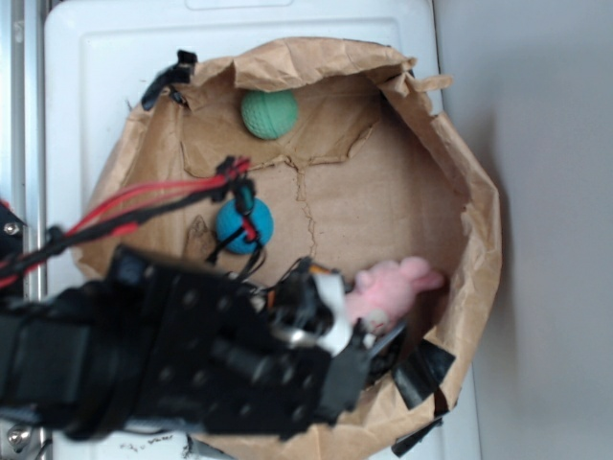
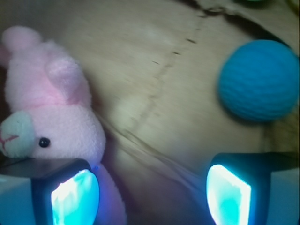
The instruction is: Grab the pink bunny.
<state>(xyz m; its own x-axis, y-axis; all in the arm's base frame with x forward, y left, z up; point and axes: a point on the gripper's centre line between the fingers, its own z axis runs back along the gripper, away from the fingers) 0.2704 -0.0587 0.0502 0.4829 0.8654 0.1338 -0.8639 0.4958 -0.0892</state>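
Closing in on the pink bunny (image 2: 51, 117) near the paper tray's (image 1: 479, 249) lower right rim; gripper (image 2: 152, 192) spread, empty, offset beside it. Next: shifting over, then pinching.

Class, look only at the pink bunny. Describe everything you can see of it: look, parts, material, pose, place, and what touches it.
The pink bunny is a small plush toy of fuzzy pink fabric, with a pale muzzle stitched with a pink mouth, a dark bead eye and a long ear. It lies on its side on the brown paper near the crumpled rim. One finger pad of the open gripper sits against its body; nothing grips it yet.
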